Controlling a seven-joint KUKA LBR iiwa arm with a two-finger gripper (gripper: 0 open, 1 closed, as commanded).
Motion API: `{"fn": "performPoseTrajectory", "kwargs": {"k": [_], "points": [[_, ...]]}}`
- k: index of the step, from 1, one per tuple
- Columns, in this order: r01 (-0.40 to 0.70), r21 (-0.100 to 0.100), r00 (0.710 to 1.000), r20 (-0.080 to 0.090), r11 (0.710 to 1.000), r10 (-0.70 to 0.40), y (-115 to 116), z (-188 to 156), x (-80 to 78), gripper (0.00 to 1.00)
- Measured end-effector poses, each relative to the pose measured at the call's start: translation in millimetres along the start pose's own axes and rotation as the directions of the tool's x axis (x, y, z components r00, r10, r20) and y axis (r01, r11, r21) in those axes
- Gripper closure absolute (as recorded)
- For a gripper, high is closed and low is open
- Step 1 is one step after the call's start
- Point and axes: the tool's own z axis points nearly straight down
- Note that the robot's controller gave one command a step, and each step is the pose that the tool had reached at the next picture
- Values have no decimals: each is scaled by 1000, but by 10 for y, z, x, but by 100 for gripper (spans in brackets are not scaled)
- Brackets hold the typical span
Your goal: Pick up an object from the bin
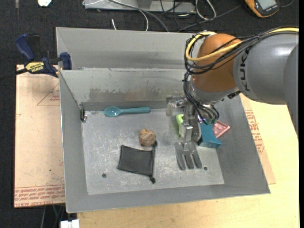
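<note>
My gripper (189, 163) hangs over bare bin floor in the front right part of the bin. Its fingers point toward the front wall, close together, with nothing between them. Just right of the gripper body lies a blue block (210, 137), with a pink piece (222, 128) touching its far side. A small green thing (180, 121) peeks out on the gripper's left, partly hidden by it. Further left a brown, wrinkled ball (147, 137) rests on the floor, touching the far corner of a flat black pouch (137, 160).
A teal plastic spoon (126, 110) lies along the back wall, bowl to the left. The arm and its cables hang over the bin's right back part and hide the floor there. Bare floor spreads at the left and along the front.
</note>
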Motion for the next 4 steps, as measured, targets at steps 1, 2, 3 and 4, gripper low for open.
{"fn": "performPoseTrajectory", "kwargs": {"k": [1, 2, 3, 4], "points": [[117, 3, 993, 8, 993, -117, 91, -207, -38, 0], [251, 1, 968, 4, 968, -251, 221, -233, -112, 0], [336, 5, 942, 13, 942, -336, 641, 343, -20, 0], [304, 5, 953, 16, 953, -304, 975, 550, 64, 0]]}}
